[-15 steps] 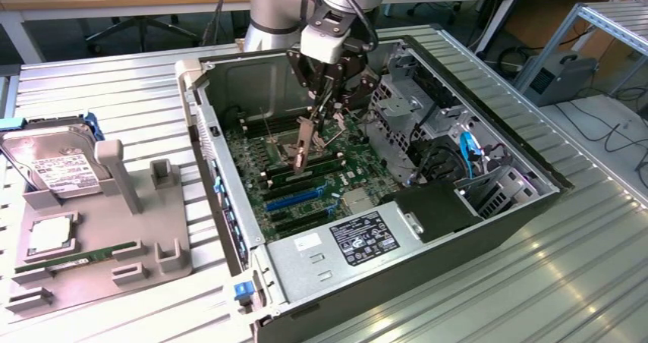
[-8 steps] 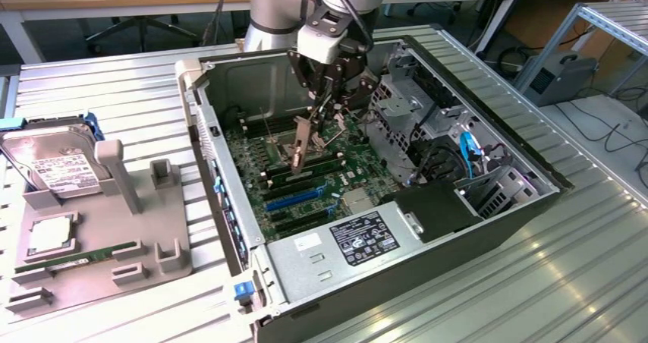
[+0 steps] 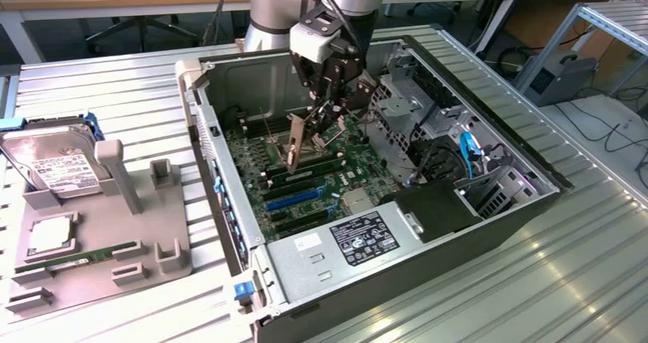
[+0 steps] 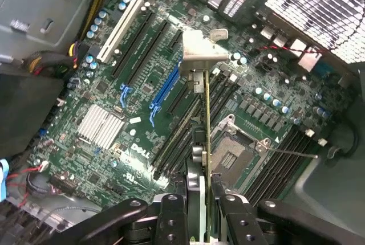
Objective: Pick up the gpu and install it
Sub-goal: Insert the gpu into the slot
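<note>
Tool down inside the open computer case, clamped on the gpu; in the wrist view the card runs edge-on between the two fingers, silver end bracket at the far end; held above the motherboard, not yet seated in any slot as far as I can judge.

Handling, judged: card thin, flat, stiff, light; fragile across the face and along the contact edge; grip is on the two flat faces near one end, so the free end may lever or twist if pushed askew; bracket is the sturdy part.

Room: tight; blue expansion slot and black slots just beside the card's line; memory slots and the processor socket below it; drive cage and loose cables near on the exterior view's right; case wall close on the exterior view's left.

On the worktop, well apart: grey holder tray with a hard drive and a RAM stick.
</note>
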{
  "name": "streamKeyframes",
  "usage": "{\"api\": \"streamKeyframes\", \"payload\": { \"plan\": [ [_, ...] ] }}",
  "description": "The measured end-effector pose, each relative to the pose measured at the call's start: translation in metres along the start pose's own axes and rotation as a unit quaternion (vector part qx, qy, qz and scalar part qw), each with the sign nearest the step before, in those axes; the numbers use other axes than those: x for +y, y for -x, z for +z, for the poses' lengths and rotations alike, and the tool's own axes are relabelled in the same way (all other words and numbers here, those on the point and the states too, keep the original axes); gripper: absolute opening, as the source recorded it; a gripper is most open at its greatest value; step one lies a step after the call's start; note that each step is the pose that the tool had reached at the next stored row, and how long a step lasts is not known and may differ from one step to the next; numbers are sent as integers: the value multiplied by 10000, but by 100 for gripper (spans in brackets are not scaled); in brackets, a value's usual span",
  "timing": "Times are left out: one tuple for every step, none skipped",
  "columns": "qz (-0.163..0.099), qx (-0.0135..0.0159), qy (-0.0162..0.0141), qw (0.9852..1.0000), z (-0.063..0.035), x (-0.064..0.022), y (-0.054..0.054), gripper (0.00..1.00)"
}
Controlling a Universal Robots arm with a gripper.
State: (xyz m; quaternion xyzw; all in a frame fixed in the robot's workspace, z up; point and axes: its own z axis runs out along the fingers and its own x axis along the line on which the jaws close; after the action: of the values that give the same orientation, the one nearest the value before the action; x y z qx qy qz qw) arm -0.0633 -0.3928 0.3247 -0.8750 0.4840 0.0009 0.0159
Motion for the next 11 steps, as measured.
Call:
{"api": "streamKeyframes", "payload": {
  "plan": [
    [71,3,-1,10000,1,0,0,27],
    [152,5,-2,9999,1,0,0,27],
    [222,7,-3,9998,2,0,0,27],
    [299,9,-4,9996,3,0,0,27],
    [385,12,-6,9993,3,0,0,27],
    [451,14,-6,9990,3,0,0,27],
    [547,16,-8,9985,4,0,0,27],
    [637,19,-10,9980,4,0,0,27],
    [722,21,-11,9974,5,0,0,27],
    [809,23,-13,9967,5,0,0,27],
    [894,25,-14,9960,5,0,0,27]
  ]
}}
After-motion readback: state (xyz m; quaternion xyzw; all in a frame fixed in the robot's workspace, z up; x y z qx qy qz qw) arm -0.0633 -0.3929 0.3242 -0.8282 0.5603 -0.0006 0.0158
